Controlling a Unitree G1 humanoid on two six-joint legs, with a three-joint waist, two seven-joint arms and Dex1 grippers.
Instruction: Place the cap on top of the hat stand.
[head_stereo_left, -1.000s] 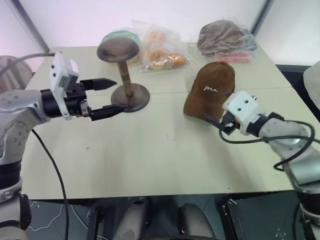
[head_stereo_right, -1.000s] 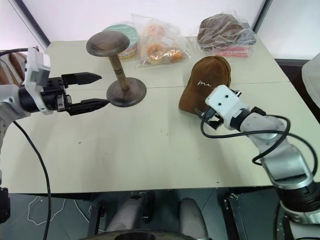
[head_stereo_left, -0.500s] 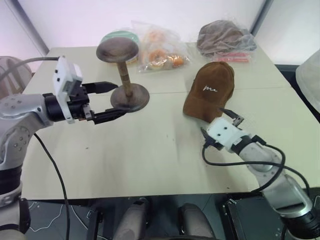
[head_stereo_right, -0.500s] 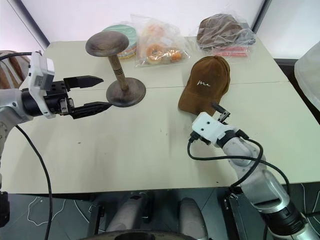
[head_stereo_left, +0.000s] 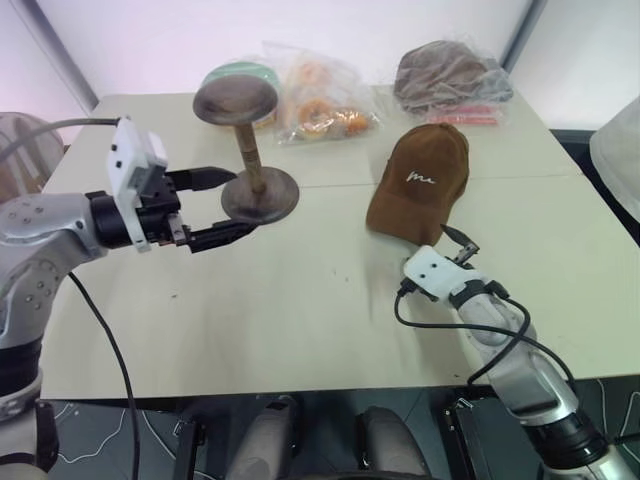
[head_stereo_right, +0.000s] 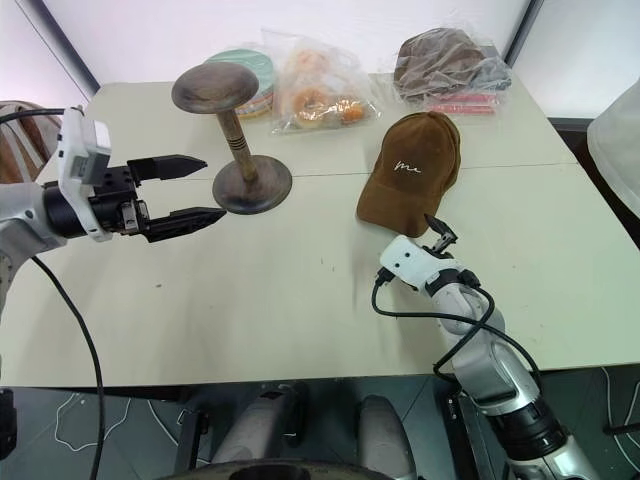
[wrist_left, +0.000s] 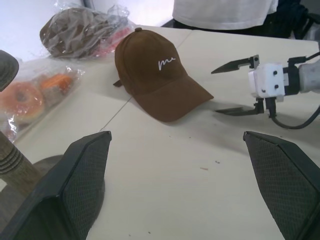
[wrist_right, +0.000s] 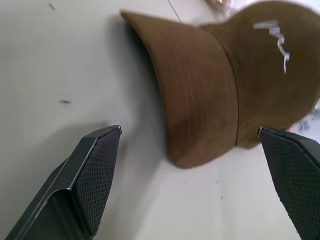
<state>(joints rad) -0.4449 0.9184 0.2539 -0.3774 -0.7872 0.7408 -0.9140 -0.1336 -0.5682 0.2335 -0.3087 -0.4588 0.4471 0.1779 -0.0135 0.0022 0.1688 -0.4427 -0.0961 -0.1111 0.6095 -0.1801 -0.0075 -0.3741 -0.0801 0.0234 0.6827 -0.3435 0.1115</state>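
Your right gripper (wrist_left: 239, 86) hangs wide open just short of the cap (head_stereo_left: 420, 180), whose brim lies ahead of its fingertips on the table (head_stereo_left: 300, 300), so slide forward low and pinch the brim squarely.

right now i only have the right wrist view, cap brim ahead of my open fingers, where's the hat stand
observer: The hat stand stands upright on the table, off to the left of the cap and not touching it.
operator: is the left arm holding it
observer: No. The left gripper is open next to the stand's base and holds nothing.
operator: anything on top of the stand
observer: Nothing sits on its top.
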